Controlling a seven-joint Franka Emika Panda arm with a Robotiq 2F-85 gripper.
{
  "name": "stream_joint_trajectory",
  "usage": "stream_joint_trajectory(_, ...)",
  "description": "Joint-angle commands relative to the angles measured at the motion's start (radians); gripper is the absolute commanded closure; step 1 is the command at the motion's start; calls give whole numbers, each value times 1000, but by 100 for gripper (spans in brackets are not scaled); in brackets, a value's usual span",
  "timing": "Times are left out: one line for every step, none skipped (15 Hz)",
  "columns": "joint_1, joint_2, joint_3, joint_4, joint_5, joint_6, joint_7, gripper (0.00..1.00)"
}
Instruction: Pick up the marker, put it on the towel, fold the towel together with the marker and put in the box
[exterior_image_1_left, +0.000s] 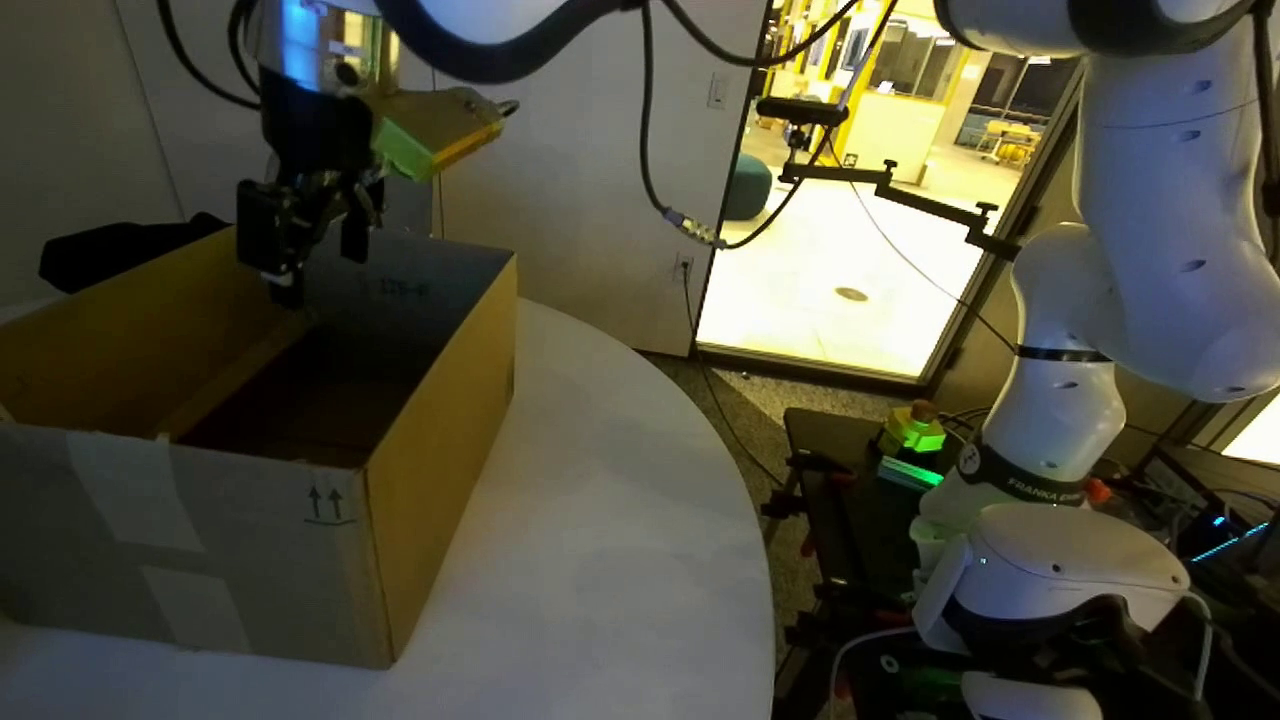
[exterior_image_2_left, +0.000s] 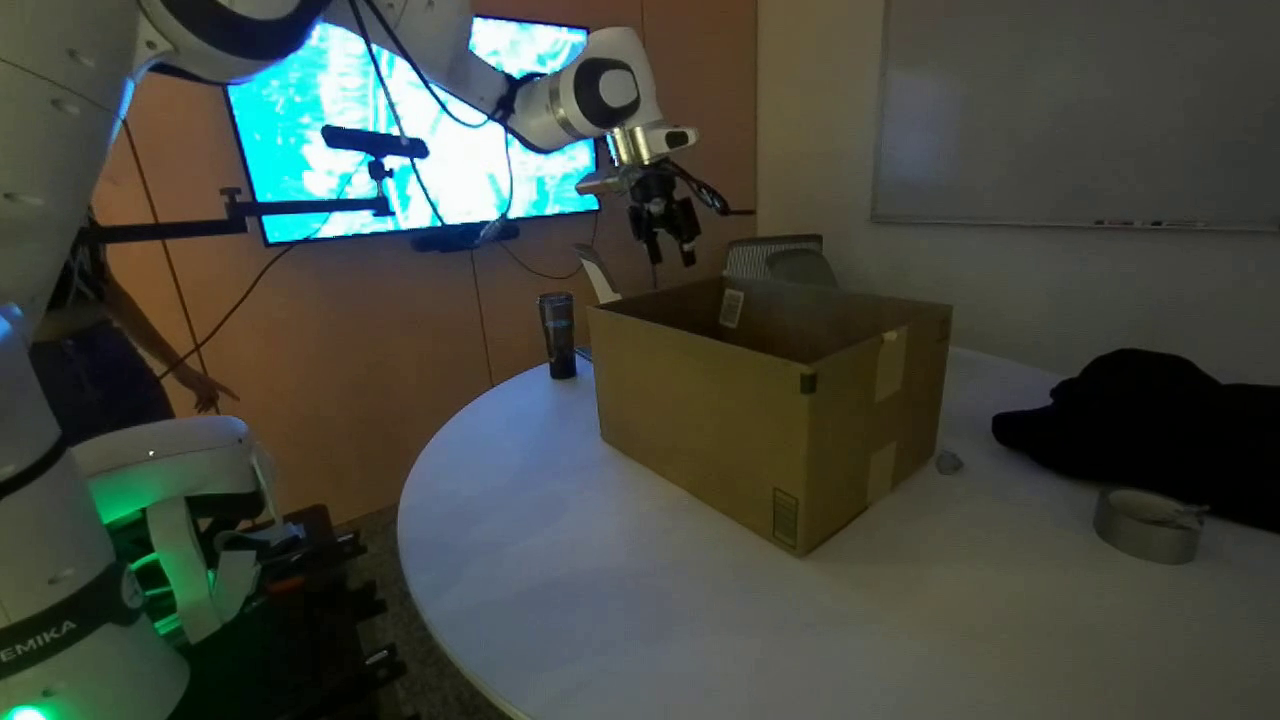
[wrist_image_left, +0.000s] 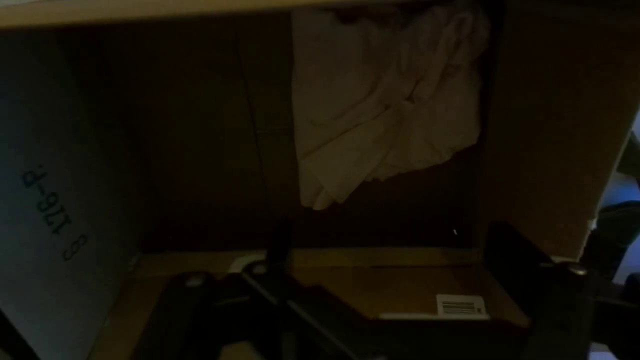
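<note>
- The gripper (exterior_image_2_left: 672, 250) hung fingertips down over the open box, just higher than the rim in an exterior view.
- Its fingers (wrist_image_left: 517, 265) stood wide apart in the wrist view, with nothing held between them.
- Below the gripper, the cardboard box (exterior_image_1_left: 270, 575) stood upright on the white table (exterior_image_1_left: 620, 480).
- The gripper was nearest the wall that bore a white barcode label (wrist_image_left: 460, 305) inside.
- Down in the box, lower than the fingers and off towards the opposite wall, lay the pale towel (wrist_image_left: 385, 110), crumpled, one flap folded over, well apart from the gripper.
- Whether the marker was inside the towel's folds could not be told.
- In an exterior view, a dark tumbler (exterior_image_2_left: 558, 335) stood below and left of the gripper; well to its lower right lay a roll of tape (exterior_image_2_left: 1145, 525) and, just beside that, a black heap (exterior_image_2_left: 1150, 430).
- Behind the gripper and to its left, a lit screen (exterior_image_2_left: 465, 175) hung on the wall.
</note>
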Motion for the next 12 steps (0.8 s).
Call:
stream_joint_trajectory(-66,-228,46,-207,81,-45,-125,0)
stream_joint_trajectory(-81,-281,53,-253,105,-71,-155,0)
stream_joint_trajectory(-95,-334,59,-301,130,-94,-185,0)
stream_joint_trajectory(-108,-385,64,-346,159,-119,-218,0)
stream_joint_trajectory(-119,-437,65,-391,185,-145,-248,0)
stream_joint_trajectory(-130,-489,66,-437,220,-167,-283,0)
stream_joint_trajectory(-136,-543,62,-484,245,-188,-310,0)
stream_joint_trajectory(-140,-597,58,-537,266,-198,-338,0)
stream_joint_trajectory(-143,-650,52,-584,283,-211,-368,0)
stream_joint_trajectory(-145,-706,47,-642,297,-204,-393,0)
stream_joint_trajectory(-146,-761,40,-690,311,-211,-417,0)
stream_joint_trajectory(-146,-818,33,-745,322,-209,-439,0)
